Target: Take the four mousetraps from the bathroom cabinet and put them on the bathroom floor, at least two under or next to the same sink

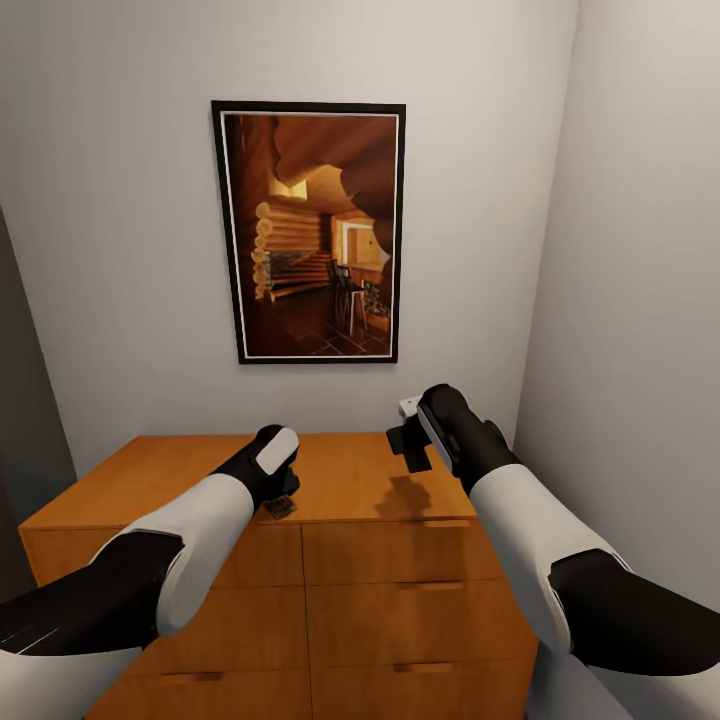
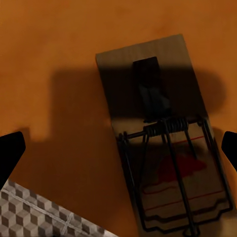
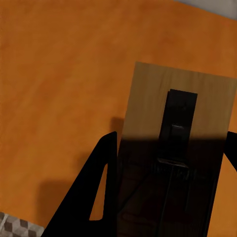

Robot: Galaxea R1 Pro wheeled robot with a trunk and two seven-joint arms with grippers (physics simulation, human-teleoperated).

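Observation:
The orange-brown cabinet [image 1: 345, 470] stands against the back wall, its drawers closed. One mousetrap [image 1: 280, 508] lies flat on the top at the front edge. My left gripper [image 1: 283, 492] hovers just above it, open. In the left wrist view the trap [image 2: 168, 148] lies between the wide-apart fingers [image 2: 10, 153]. My right gripper [image 1: 410, 445] is raised over the right part of the top, shut on a second mousetrap [image 3: 197, 98], with a finger [image 3: 101, 187] against its long side. The cube-patterned floor [image 2: 39, 217] shows past the cabinet's front edge.
A framed picture of a log cabin interior [image 1: 310, 230] hangs on the wall above the cabinet. The right side wall [image 1: 640, 300] runs close to the cabinet's right end. A dark grey panel [image 1: 25, 400] borders the left.

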